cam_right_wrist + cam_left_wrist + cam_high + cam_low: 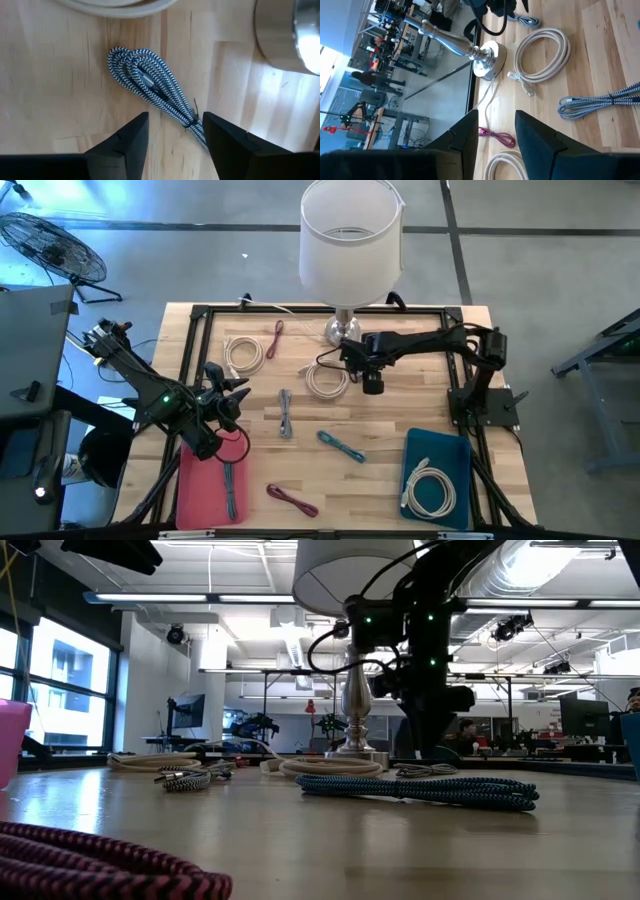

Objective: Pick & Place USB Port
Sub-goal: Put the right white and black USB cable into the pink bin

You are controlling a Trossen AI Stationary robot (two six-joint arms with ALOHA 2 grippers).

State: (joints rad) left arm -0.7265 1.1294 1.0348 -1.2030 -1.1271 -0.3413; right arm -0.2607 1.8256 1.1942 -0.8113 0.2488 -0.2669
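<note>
At the near edge of the bench [300, 470], a red tray [205, 480] sits on the left with a grey cable [230, 490] lying in it, and a blue tray [438, 470] sits on the right holding a coiled white cable [430, 488]. Between the two trays, a maroon cable [292, 499] lies on the wood, and a little farther in, a teal braided cable [342, 446] lies slantwise.

The left gripper [232, 392] hovers just beyond the red tray's far end with its fingers [535, 142] released and nothing between them. Beside it, toward the middle, lies a grey braided cable [286, 414].

Farther back, the right gripper [345, 358] reaches in from the right side, near the lamp's base. Its fingers [227, 145] are spread apart and empty, poised over a bundled black-and-white braided cable [150, 82] that lies flat on the bench. A white coil [325, 380] lies just beside it.

Toward the far left lie another white coil [243, 356] and a red cable [275, 338]. At the far edge stands the lamp [350, 240], its white shade over a metal base [340, 330].
</note>
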